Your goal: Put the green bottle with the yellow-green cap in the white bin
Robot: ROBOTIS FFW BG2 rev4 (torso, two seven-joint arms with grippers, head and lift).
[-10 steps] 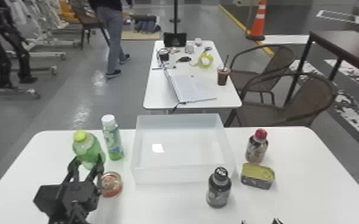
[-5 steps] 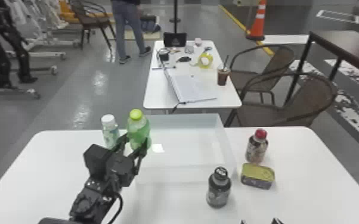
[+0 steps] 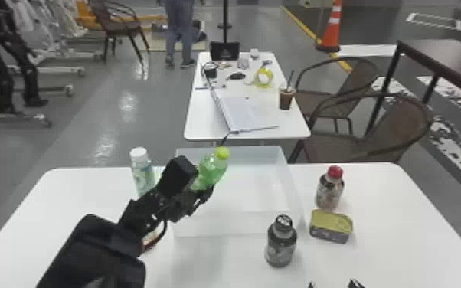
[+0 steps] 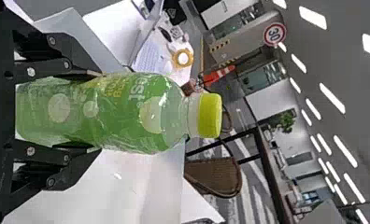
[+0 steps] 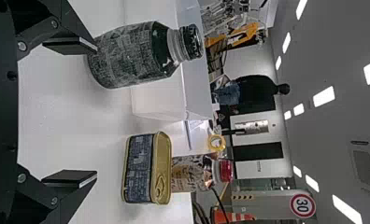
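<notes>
Green bottle point(image 3: 213, 170), centre of head view, apparently over white bin point(image 3: 237, 226) | left claw point(image 4: 98, 112): pinching bottle's lower body | long axis along claw, tilted upper right, yellow-green cap point(image 3: 222, 153) outermost

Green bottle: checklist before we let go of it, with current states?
1. Left gripper holds the green bottle: ok, fingers on both sides.
2. Bottle over the white bin: looks ok, toward its left side in the head view.
3. Bottle upright: not ok, cap leans right in the head view.
4. Drop height to bin floor: cannot tell.
5. Right gripper free: ok, open near the black-capped bottle.
</notes>
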